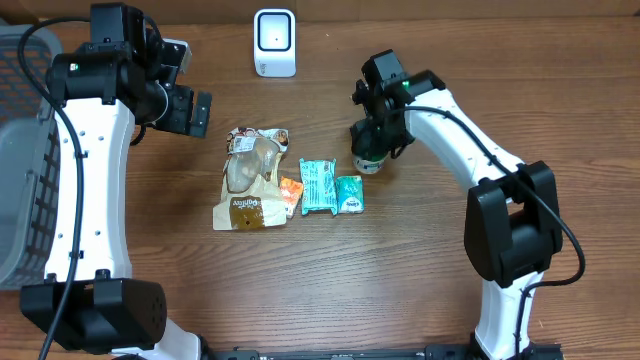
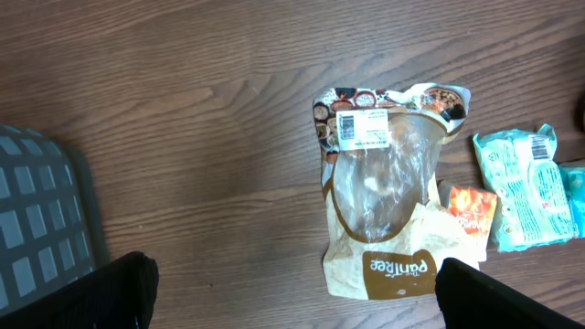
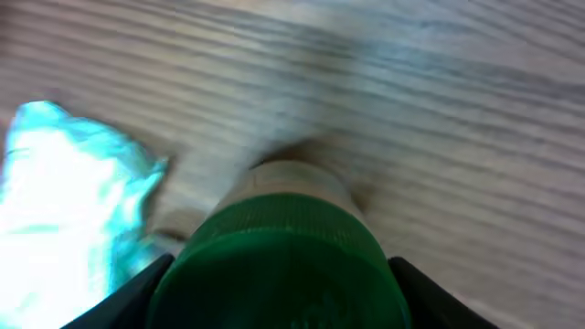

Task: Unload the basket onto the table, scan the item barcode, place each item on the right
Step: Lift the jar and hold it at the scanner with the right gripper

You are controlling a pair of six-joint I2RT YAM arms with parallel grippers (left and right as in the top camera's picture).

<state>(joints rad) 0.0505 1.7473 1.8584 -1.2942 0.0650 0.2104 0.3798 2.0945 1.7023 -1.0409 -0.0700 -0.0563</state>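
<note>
Depicting the green-capped bottle (image 1: 370, 161): stood upright on the wood-grain table (image 1: 420, 290), right of centre, largely hidden from overhead by the right gripper (image 1: 376, 135) directly above it. Was straddled at the cap by that gripper's two fingers (image 3: 137, 297), one on either side. Could not tell from the blurred wrist view whether the jaws pressed on the cap or stood just clear of it.

Lay just beside the bottle, on its left: a small teal packet (image 1: 349, 193), then a larger teal packet (image 1: 318, 186), an orange sachet (image 1: 291, 190) and a brown pouch with a clear window (image 1: 252, 180), all flat in a loose row, the sachet partly tucked against the pouch.

Stood at the far edge, well apart from the bottle and to its left: a white scanner (image 1: 274, 42).

Hung above the wood near the pouch's far-left corner: the left gripper (image 1: 188, 110), jaws spread wide, holding nothing.

Sat at the table's left margin: a grey basket (image 1: 20, 180).
</note>
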